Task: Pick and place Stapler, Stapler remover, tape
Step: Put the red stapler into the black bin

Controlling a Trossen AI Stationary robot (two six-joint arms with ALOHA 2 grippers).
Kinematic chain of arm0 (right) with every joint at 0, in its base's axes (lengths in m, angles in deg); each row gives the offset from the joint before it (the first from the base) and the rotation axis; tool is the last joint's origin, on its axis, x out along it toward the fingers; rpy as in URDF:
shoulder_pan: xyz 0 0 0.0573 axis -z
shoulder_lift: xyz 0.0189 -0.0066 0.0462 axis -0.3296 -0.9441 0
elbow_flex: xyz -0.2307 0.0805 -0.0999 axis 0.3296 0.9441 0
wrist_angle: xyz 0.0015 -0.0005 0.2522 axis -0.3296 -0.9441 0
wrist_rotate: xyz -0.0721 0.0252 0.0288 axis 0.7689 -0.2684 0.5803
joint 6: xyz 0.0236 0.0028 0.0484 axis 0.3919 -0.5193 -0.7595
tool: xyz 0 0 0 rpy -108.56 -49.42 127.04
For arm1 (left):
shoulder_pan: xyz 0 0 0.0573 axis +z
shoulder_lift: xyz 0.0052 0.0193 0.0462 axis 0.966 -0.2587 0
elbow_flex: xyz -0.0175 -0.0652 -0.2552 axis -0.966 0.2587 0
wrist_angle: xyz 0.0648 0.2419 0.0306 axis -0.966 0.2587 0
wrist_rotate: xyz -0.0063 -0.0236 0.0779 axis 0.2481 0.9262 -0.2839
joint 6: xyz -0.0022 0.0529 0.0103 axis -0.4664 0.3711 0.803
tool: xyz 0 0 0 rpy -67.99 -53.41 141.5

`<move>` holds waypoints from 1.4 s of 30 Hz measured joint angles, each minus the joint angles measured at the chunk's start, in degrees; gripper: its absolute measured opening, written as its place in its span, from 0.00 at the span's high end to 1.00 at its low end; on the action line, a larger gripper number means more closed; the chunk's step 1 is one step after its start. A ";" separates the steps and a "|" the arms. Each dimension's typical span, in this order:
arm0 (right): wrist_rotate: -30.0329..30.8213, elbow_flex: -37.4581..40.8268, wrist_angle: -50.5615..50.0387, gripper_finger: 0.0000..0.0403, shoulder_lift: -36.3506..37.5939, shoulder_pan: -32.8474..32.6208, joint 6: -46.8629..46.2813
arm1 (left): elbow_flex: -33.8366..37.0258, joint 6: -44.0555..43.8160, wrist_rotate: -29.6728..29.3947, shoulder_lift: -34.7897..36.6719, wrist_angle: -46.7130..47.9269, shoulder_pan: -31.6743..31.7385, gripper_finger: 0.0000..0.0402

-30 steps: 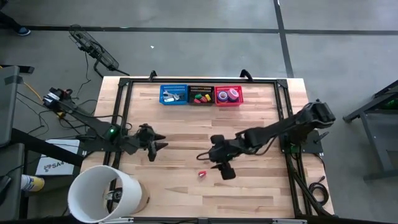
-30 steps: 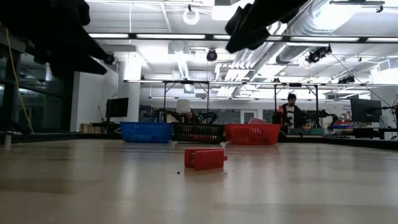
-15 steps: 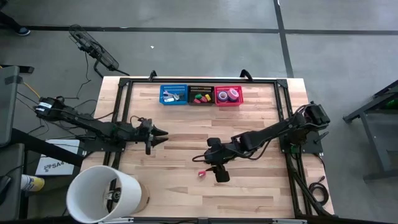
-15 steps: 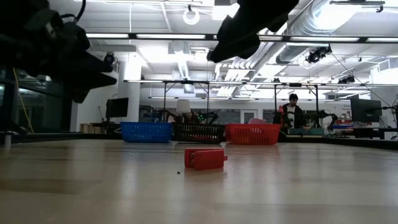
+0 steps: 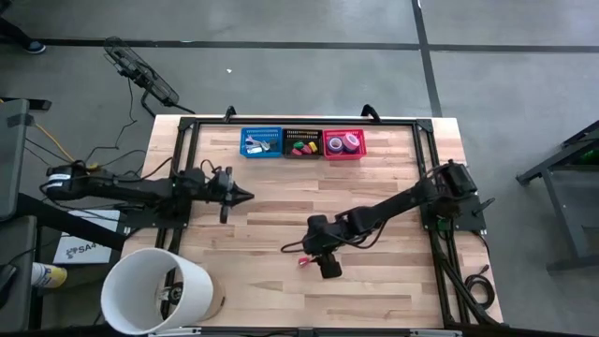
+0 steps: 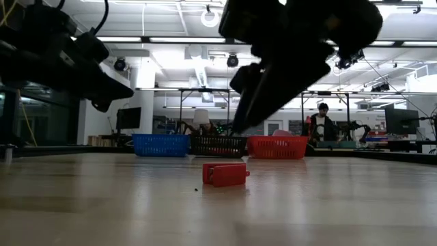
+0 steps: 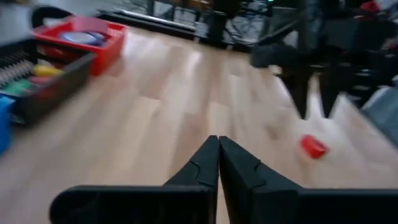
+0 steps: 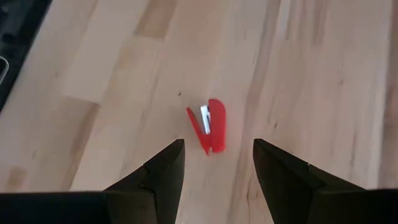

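We are drawing our left gripper (image 5: 245,196) back along the table's left side, and in the last second its fingers have been closing from a wide spread until they are now pressing flat together on nothing, as the left wrist view shows. That arm is holding no item, so we judge it to be retiring from the work rather than starting a pick.

Moving right, the small red stapler (image 5: 303,262) is lying by itself on the bare wood of the table (image 5: 393,290), near its middle and toward the front edge. In the right wrist view it shows as a red wedge with a pale metal strip, resting on its side (image 8: 209,132).

Our right gripper (image 5: 323,264) has been travelling toward the stapler over that same second and is now hovering just beside and above it. Its 2 fingers (image 8: 163,168) are standing apart with the stapler showing between them, not yet touching it. We take this as the approach for a pick: the next need is to descend and straddle the red body squarely before closing.

Across the far edge, 3 baskets are sitting in a row: the blue basket (image 5: 262,152), the black basket (image 5: 303,153) and the red basket (image 5: 343,153). The red one is already holding tape rolls (image 5: 342,142); what the other 2 are holding is too small to name. So the stapler is looking like the last loose item.
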 joint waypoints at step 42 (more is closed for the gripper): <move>1.72 0.00 10.39 0.55 -8.96 -1.66 11.14 | 0.12 8.17 5.90 0.08 1.77 5.54 1.00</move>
